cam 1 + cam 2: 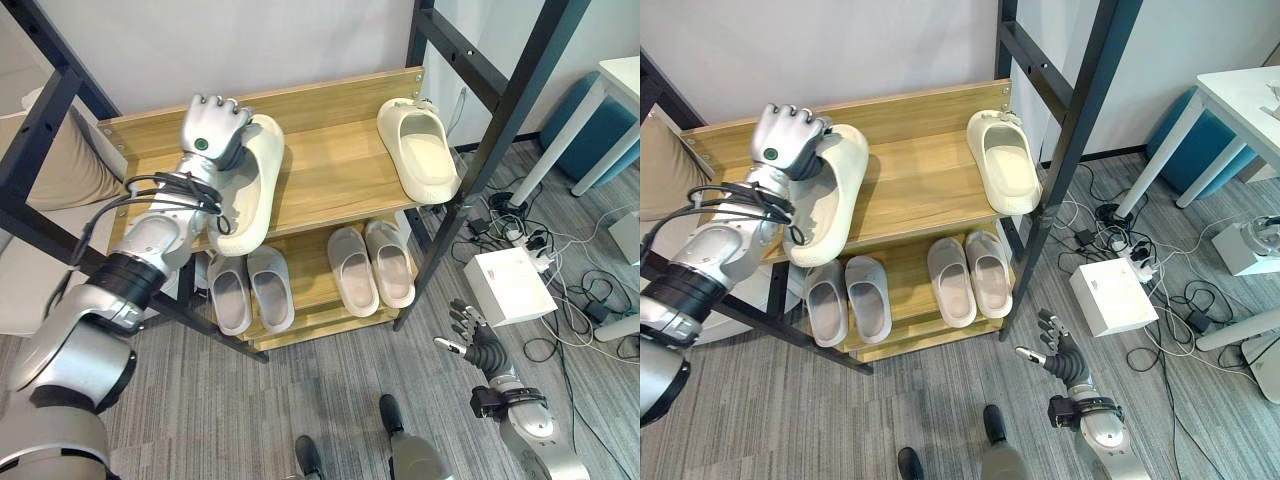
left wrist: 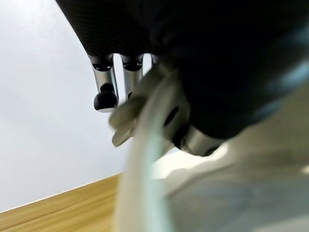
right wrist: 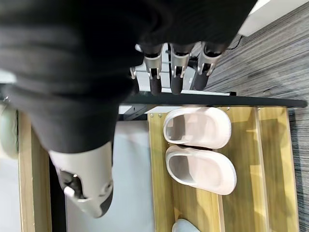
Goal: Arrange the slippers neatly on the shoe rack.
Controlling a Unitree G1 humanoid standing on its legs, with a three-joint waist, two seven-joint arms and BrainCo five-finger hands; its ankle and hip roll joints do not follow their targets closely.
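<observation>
A wooden shoe rack (image 1: 330, 175) stands before me. On the left of its top shelf my left hand (image 1: 214, 126) is shut on the rim of a cream slipper (image 1: 255, 190), which lies tilted with its toe near the shelf's front edge. In the left wrist view the fingers (image 2: 106, 94) curl over that slipper's edge (image 2: 145, 159). The matching cream slipper (image 1: 418, 150) lies flat at the right end of the same shelf. My right hand (image 1: 476, 340) hangs open low over the floor, right of the rack.
The lower shelf holds two pairs of pale grey slippers (image 1: 250, 290) (image 1: 372, 265). Black metal frame posts (image 1: 480, 160) slant beside the rack. A white box (image 1: 508, 285) and tangled cables (image 1: 570, 290) lie on the floor at right. A beige cushion (image 1: 60, 170) sits at left.
</observation>
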